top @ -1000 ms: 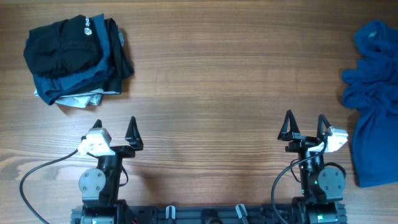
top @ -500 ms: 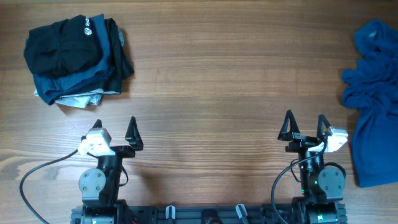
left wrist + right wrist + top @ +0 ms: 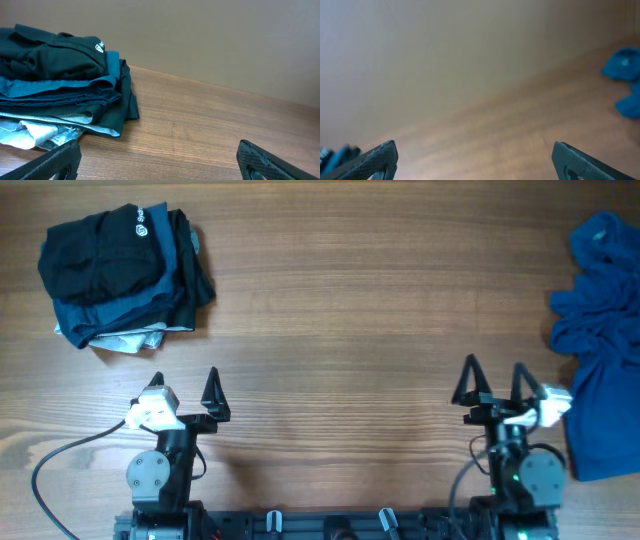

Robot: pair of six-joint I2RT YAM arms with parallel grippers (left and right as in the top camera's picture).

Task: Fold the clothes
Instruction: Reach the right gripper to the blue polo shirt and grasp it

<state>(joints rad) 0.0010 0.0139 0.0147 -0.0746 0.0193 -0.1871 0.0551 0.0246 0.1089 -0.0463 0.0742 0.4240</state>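
The blue polo shirt (image 3: pixel 603 350) lies crumpled at the table's right edge, partly cut off by the frame; a bit of it shows at the right of the right wrist view (image 3: pixel 625 80). My right gripper (image 3: pixel 495 383) is open and empty, just left of the shirt and apart from it. My left gripper (image 3: pixel 186 387) is open and empty at the front left, over bare wood. Both sets of fingers show wide apart in the wrist views, the left (image 3: pixel 160 162) and the right (image 3: pixel 480 160).
A pile of folded clothes, a black garment with a white logo (image 3: pixel 105 255) on top of dark teal and grey pieces, sits at the back left and also shows in the left wrist view (image 3: pixel 55 85). The wooden table (image 3: pixel 340 310) spans the view.
My right arm has shifted a little to the right, toward the blue shirt; its view is blurred. The left arm and both garments have not moved.
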